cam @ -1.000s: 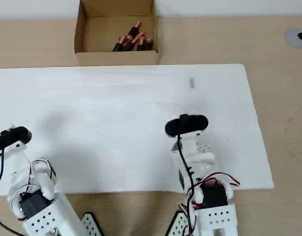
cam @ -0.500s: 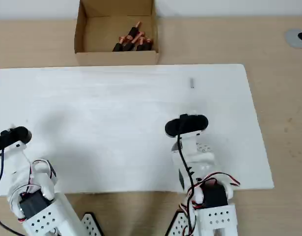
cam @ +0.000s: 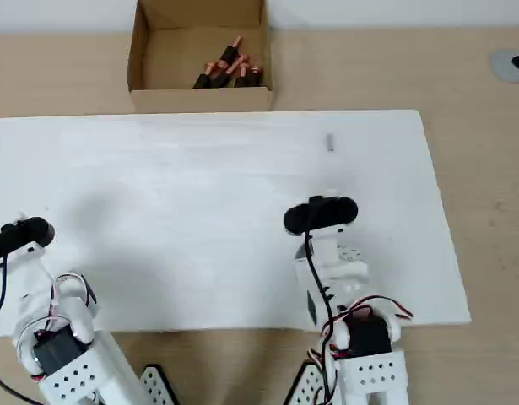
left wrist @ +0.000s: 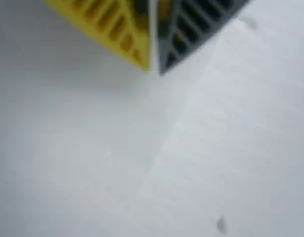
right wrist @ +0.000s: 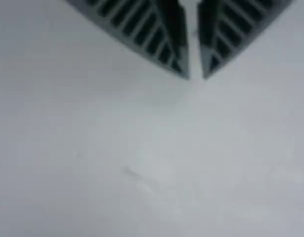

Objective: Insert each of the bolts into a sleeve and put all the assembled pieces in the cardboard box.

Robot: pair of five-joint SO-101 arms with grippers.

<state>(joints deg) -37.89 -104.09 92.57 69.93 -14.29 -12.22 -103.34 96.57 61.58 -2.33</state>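
The cardboard box [cam: 146, 57] stands beyond the far edge of the white board. Inside it lie several assembled pieces [cam: 228, 69], copper bolts in black sleeves, heaped near its front right corner. My left gripper [left wrist: 153, 68] has one yellow and one grey finger, shut with nothing between them, right above the white board. My right gripper [right wrist: 195, 75] has two grey fingers, also shut and holding nothing, close over the board. In the high view one arm [cam: 320, 216] sits folded at the board's near middle-right and the other arm [cam: 19, 236] at its near left edge.
A white board [cam: 200, 194] covers most of the tan table. A small grey mark [cam: 330, 143] lies on it toward the far right. A round grey disc [cam: 509, 64] sits at the table's far right corner.
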